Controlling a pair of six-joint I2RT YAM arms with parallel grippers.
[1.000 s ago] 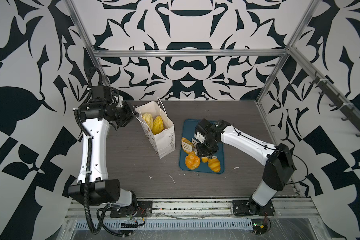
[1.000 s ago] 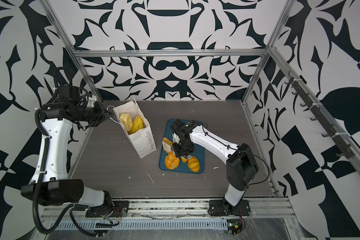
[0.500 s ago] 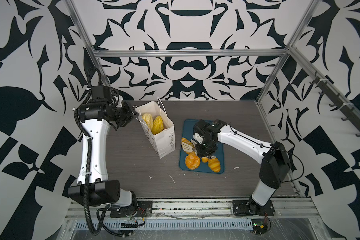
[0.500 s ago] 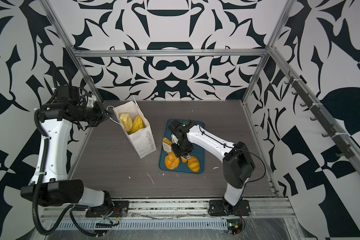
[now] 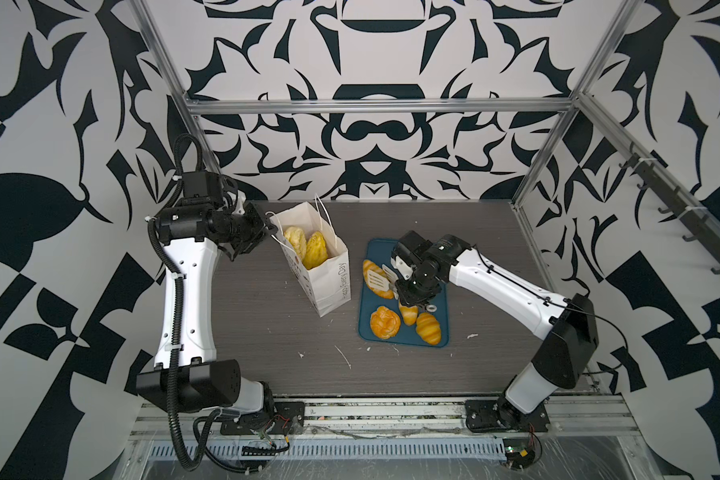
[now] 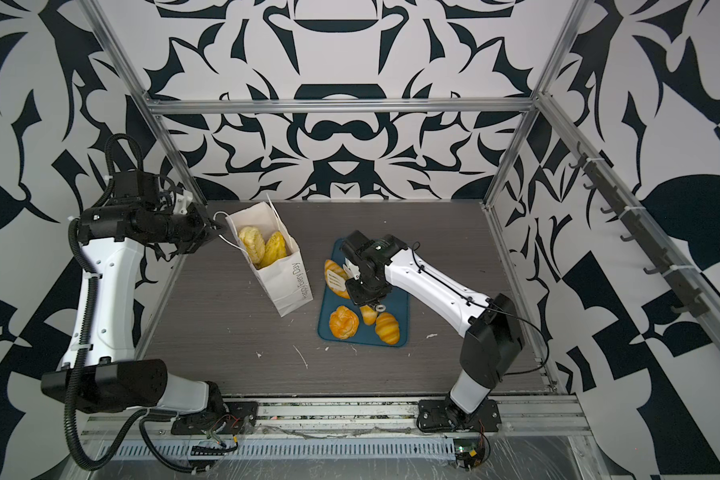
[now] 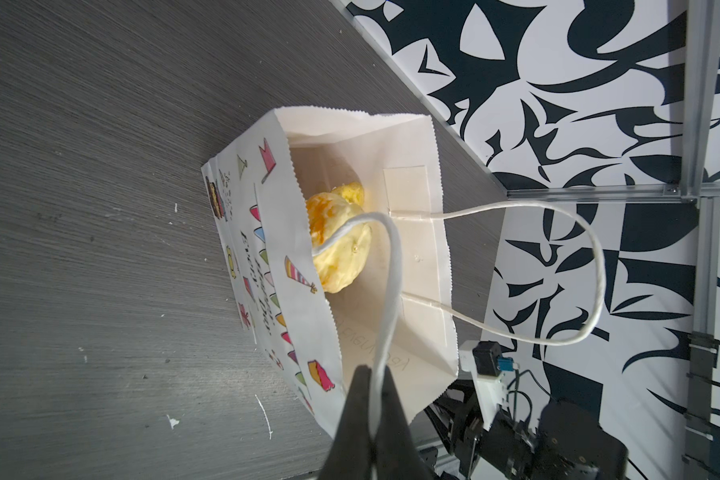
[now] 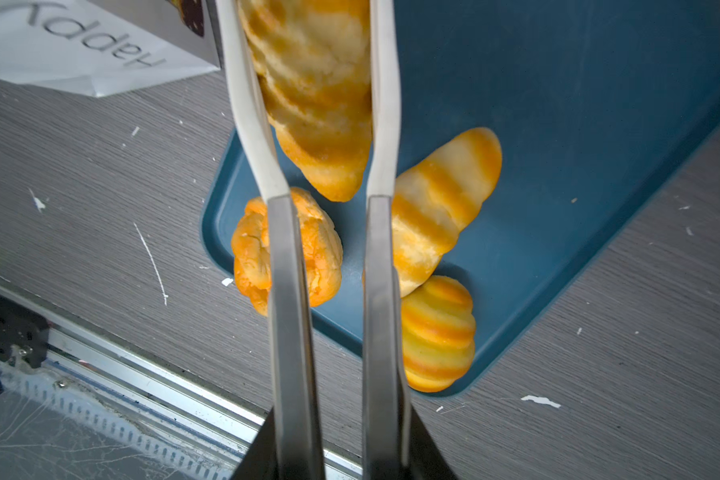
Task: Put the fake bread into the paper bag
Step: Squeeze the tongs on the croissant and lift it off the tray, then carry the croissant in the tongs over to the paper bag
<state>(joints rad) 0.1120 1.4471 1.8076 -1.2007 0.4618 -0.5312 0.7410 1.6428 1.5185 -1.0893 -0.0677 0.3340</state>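
Okay, in both top views your left gripper (image 5: 269, 227) (image 6: 212, 226) is right at the rim of the paper bag (image 5: 325, 286) (image 6: 287, 291). The bag stands upright on the table (image 5: 267, 332) with two pieces of fake bread (image 5: 306, 247) (image 6: 262, 247) inside. Your right gripper (image 5: 406, 282) (image 6: 360, 282) is over the blue tray (image 5: 437, 332) (image 6: 398, 307), carrying tongs (image 5: 378, 279) (image 6: 335, 279) whose slotted heads sit at the long loaf (image 5: 368, 266) (image 6: 331, 264). A round bun (image 5: 385, 322) (image 6: 344, 322) and two croissants (image 5: 428, 328) (image 6: 386, 328) lie on the tray's near end.

Over to the left wrist view: the jaws are pinched tight on the bag's cord handle (image 7: 391, 282), the mouth gapes and the bread (image 7: 337, 253) sits down inside.

Now the right wrist view: your gripper (image 8: 341, 453) is clamped on the tongs (image 8: 287, 291), and the blades bracket the long loaf (image 8: 316, 104), hugging both its sides. You can't tell whether it's off the tray (image 8: 578, 124).
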